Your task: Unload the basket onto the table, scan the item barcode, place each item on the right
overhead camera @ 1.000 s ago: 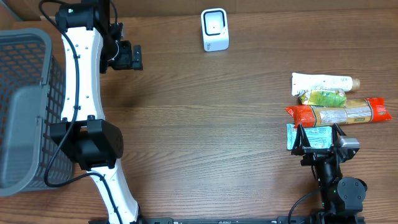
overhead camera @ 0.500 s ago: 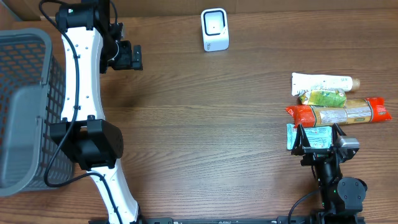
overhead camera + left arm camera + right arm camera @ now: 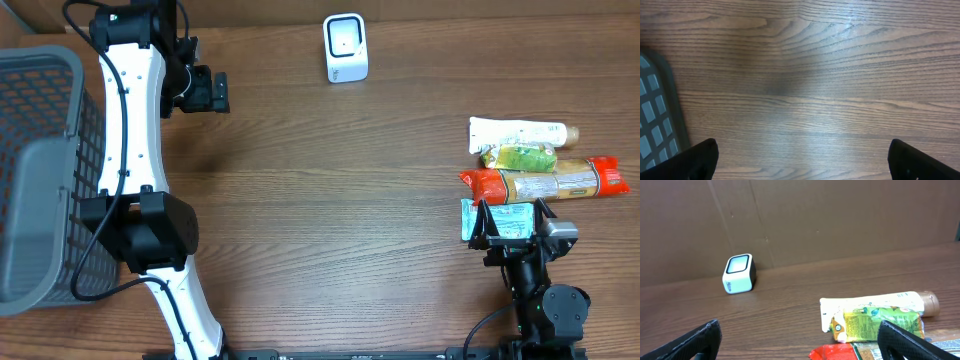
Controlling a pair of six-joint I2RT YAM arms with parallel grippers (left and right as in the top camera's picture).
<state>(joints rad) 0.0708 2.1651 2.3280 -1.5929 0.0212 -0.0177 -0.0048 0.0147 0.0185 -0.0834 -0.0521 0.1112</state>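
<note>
Your tabletop [image 3: 330, 200] is dark brown wood with a long grain. At its left edge sits a gray mesh basket [image 3: 40, 170]. Near the far edge, about the middle, a small white scanner [image 3: 346, 47] stands upright. On the right side four packs lie close together. A white tube [image 3: 515, 131] is farthest back. A green-yellow pouch [image 3: 520, 156] is just beside it, perhaps overlapping it. Next comes a long orange-red packet [image 3: 545, 183], and a blue-green packet [image 3: 498, 220] lies nearest the front.

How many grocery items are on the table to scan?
4, lined up in a row at the right: a white tube farthest back, a green pouch, a long orange packet, and a blue packet partly under the right gripper. Others may be hidden.
</note>
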